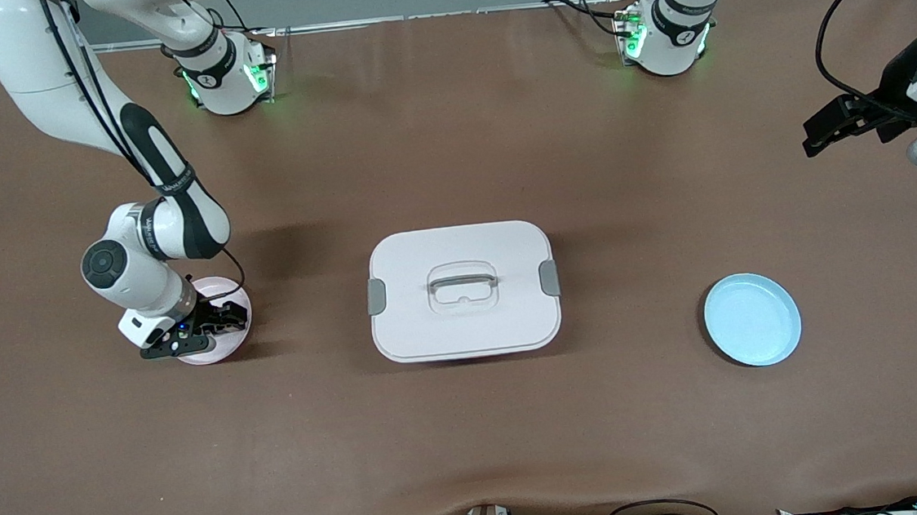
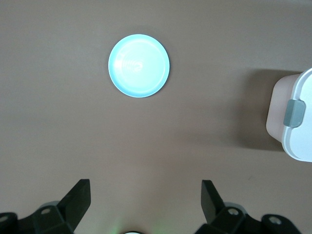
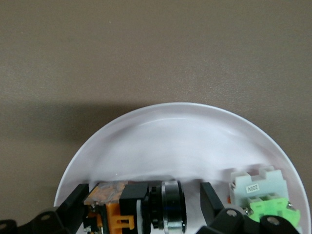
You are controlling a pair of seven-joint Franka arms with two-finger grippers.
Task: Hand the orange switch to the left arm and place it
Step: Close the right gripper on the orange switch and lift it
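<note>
I had the right hand (image 3: 141, 204) spread open astride the orange switch (image 3: 134, 204) on the pink plate (image 1: 219, 288); the left hand (image 2: 146, 207) waited open, well clear of the box (image 1: 463, 290).

Bright even overhead light, soft shadows, sharp focus, faint plate glare

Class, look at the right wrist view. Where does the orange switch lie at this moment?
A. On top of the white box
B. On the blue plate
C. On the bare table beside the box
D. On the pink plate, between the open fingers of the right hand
D: the orange switch lies on the pink plate between the spread fingers of the right hand, not yet gripped.
</note>
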